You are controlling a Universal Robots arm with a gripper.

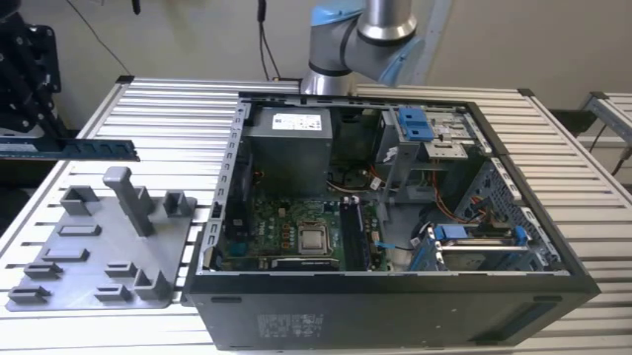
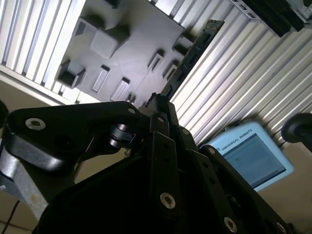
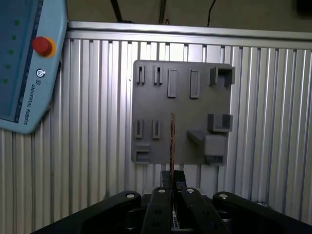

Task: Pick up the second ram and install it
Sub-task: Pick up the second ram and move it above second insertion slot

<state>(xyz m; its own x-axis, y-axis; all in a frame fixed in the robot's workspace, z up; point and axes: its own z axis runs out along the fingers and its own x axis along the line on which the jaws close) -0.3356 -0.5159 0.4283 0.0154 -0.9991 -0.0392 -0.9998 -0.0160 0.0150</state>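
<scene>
1. The second ram hung level in the air at the exterior view's left, over the far edge of the grey fixture tray and clear of it. It showed as a long dark blue-green board with a row of black chips.
2. The pincer was closed on the stick near its middle. In the first wrist view the black fingers met around the board's thin edge, and the stick ran straight out from them above the tray.
3. In the second wrist view the stick slanted away from the fingertips, past the tray's slots and blocks.
4. The tray lay flat on the slatted metal desk. It carried one tall upright post and several low brackets.
5. At the tray's right in the exterior view lay an open black computer case on its side. Its green motherboard faced up, with the processor near the middle and a grey power supply at the far side.
6. Blue drive brackets sat in the case's right half.
7. The arm's grey and blue joint rose behind the case.
8. A light blue teach pendant with a red button lay on the desk, well apart from the tray.
</scene>
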